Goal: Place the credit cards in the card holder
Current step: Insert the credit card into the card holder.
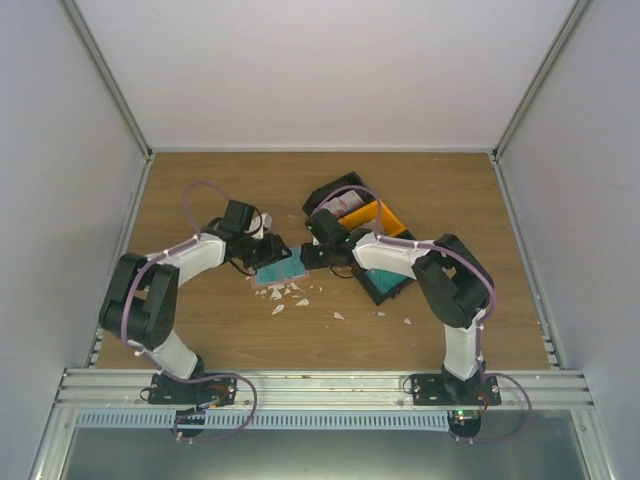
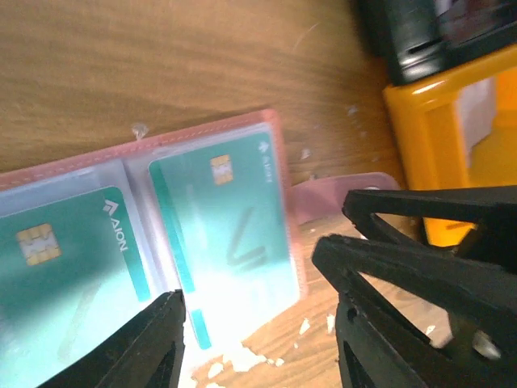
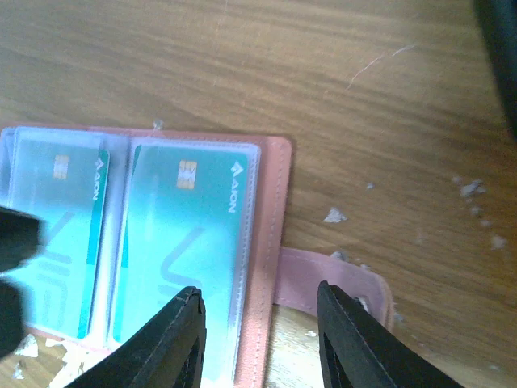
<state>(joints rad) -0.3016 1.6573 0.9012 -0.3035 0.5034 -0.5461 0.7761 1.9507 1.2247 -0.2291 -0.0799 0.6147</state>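
- Right, the holder point(image 1: 278, 268) lies open flat on the bench point(image 1: 200, 330) between my arms, long axis crosswise, strap point(image 3: 339, 279) pointing right.
- Teal cards point(image 3: 182, 242) sit in its pockets.
- Left claw point(image 2: 246, 279) and right claw point(image 3: 258, 293) both gape, gripping nothing.
- The left wrist view catches the orange bin point(image 2: 420, 121); the right wrist view doesn't.

Left-page teal card point(image 2: 73, 291) in holder point(image 2: 279, 162) – "AION" w/ small arrow-like logo, printed sideways along its edge. Right-page card point(image 2: 222, 234) – same-spot print, too blurry in left wrist view; right wrist view reads "AION" on both. No other legible txt.
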